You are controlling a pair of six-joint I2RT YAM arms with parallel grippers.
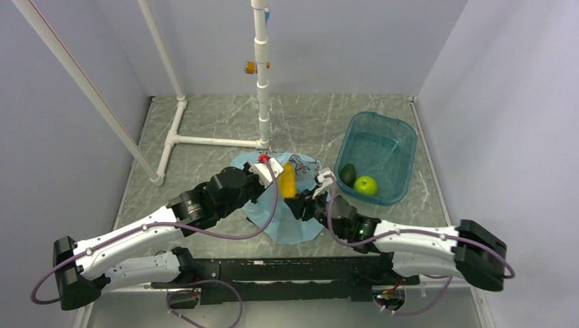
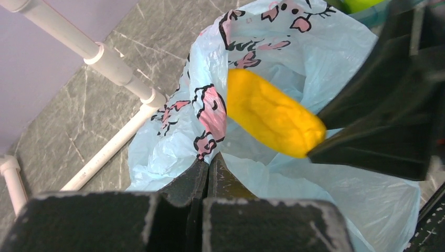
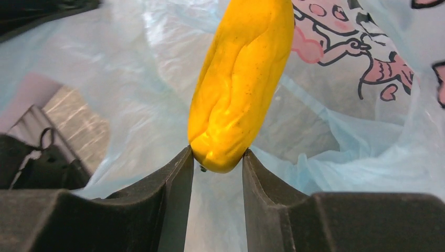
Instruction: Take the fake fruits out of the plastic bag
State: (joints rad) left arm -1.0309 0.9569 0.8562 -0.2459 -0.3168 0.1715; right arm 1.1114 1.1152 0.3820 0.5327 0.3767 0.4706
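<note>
My right gripper (image 3: 216,157) has its two dark fingers closed on the blunt tip of the yellow-orange fruit (image 3: 241,84). Only the very end sits between them, so the grip is shallow and the long body points away from the wrist. The fruit lies at the mouth of the plastic bag (image 1: 290,229) with film around and beneath it, so I judge it not yet clear of the bag. My left gripper (image 2: 208,168) has its jaws pressed together on a fold of the bag's rim. I read that as an anchor, pinning the film and holding the mouth open while the other arm pulls.

The bag is thin, crinkly, pale blue and see-through, printed with pink and black cartoon figures. It hangs from my left gripper above the grey marbled table (image 1: 225,116), and it will likely cling and lift with the fruit. The fruit is matte, softly creased along its length and rounded at the end — a shape that could slip from a tip pinch.

The dark green oval fruit (image 1: 348,173) and the bright green apple (image 1: 366,184) lie side by side in the rigid teal tub (image 1: 410,147), just right of the bag — so this looks like the last one.
</note>
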